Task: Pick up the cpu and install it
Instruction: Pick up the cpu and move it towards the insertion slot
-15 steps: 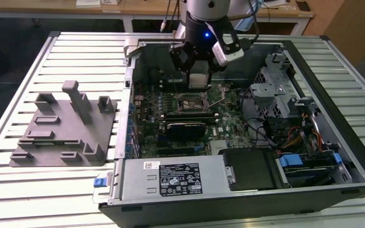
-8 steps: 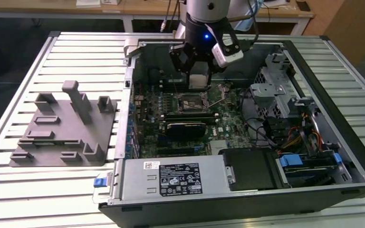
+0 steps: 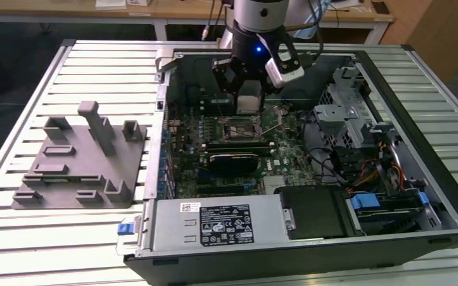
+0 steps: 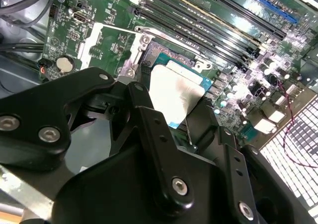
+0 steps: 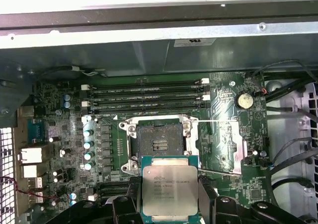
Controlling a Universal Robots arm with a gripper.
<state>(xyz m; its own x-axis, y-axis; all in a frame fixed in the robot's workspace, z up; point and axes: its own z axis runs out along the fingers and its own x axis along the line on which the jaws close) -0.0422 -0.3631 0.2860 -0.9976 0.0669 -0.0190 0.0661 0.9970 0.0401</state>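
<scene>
Exterior view, from its left: a grey fixture (image 3: 78, 161) sits on the slatted worktop (image 3: 54, 238), well apart from the work. Beside it lies an open computer case (image 3: 333, 253) with its green board (image 3: 285, 161) exposed. The gripper (image 3: 247, 98) hangs inside the case above the board, near the socket (image 3: 241, 128). A metal drive cage (image 3: 348, 101) stands at the view's right.

In both wrist views we see the cpu (image 5: 170, 189) (image 4: 174, 92) clamped in the gripper. The black fingers (image 5: 206, 199) press on two opposite edges, and the pale metal top faces the camera. The cpu is off the board, just beside the socket. The socket's dark bed is bare, so the cpu is not yet seated. We cannot tell whether the cpu is level with the board.

Handling, as we judge it:
- The cpu is light, thin and stiff, so it takes little force to hold.
- The metal lid looks slick, and the green rim gives only a narrow edge to bite on. A loose or uneven squeeze could let it tilt or slide.
- The underside contacts and the socket's pins are likely the fragile parts, so nothing should touch either.
- The best hold is the one we see: the sides of the rim, on opposite edges, with the top and bottom faces left free.
</scene>
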